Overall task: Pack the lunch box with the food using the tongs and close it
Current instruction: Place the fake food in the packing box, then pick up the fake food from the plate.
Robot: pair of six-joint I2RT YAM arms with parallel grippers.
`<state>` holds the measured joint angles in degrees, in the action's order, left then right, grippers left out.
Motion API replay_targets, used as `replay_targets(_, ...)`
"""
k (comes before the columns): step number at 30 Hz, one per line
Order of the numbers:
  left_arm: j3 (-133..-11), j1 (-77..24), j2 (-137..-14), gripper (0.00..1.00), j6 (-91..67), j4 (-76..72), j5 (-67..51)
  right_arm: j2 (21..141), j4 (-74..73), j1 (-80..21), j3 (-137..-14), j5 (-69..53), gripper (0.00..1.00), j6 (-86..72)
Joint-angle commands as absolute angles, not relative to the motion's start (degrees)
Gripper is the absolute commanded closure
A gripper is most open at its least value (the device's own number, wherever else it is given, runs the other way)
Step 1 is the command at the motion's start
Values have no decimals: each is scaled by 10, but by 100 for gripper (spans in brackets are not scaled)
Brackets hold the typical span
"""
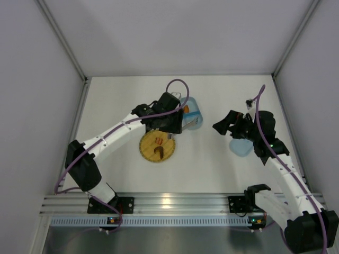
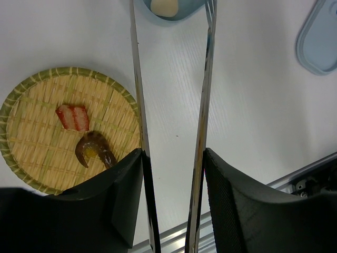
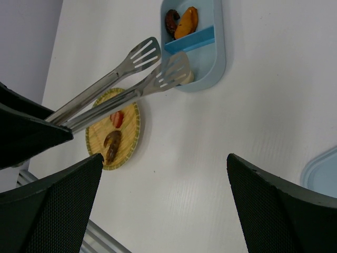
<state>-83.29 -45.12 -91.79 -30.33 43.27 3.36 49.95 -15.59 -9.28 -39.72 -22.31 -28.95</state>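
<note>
Black fingers of the left claw (image 2: 174, 158) fill the foreground, each pressed against the outside of one arm of the tongs (image 2: 202, 105) — a grip, with the two arms standing somewhat apart. The right claw (image 3: 164, 163) gapes wide with nothing between its fingers.

Under both claws spreads the white table (image 1: 212, 169). The plate (image 2: 31, 126) lies just beside the left claw, on the side toward the arm bases, and carries a red-and-white piece (image 2: 73, 117) and a curled brown piece (image 2: 93, 150).

Ahead of the left claw, at the tong tips, sits the box (image 3: 213, 63), open. One tong head overlaps its nearer compartment, over a white piece (image 2: 164, 5); beyond the divider lie a dark piece (image 3: 172, 21) and an orange piece (image 3: 188, 21). The lid (image 3: 324, 174) lies apart from the box — close under the right claw.
</note>
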Motion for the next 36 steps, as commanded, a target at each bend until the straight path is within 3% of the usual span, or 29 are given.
replay_targets(1, -842, -454, -896, 46, -299, 404, 33, 497, -133, -100, -409, -221, 1, -280)
replay_targets(13, -782, -454, -766, 47, -324, 483, 112, 494, -134, -100, -408, -220, 1, -280)
replay_targets(23, -652, -454, -637, 48, -386, 540, 127, 492, -129, -100, -402, -222, 0, -287)
replay_targets(36, -592, -454, -623, 49, -396, 541, 106, 497, -116, -100, -396, -229, 1, -294)
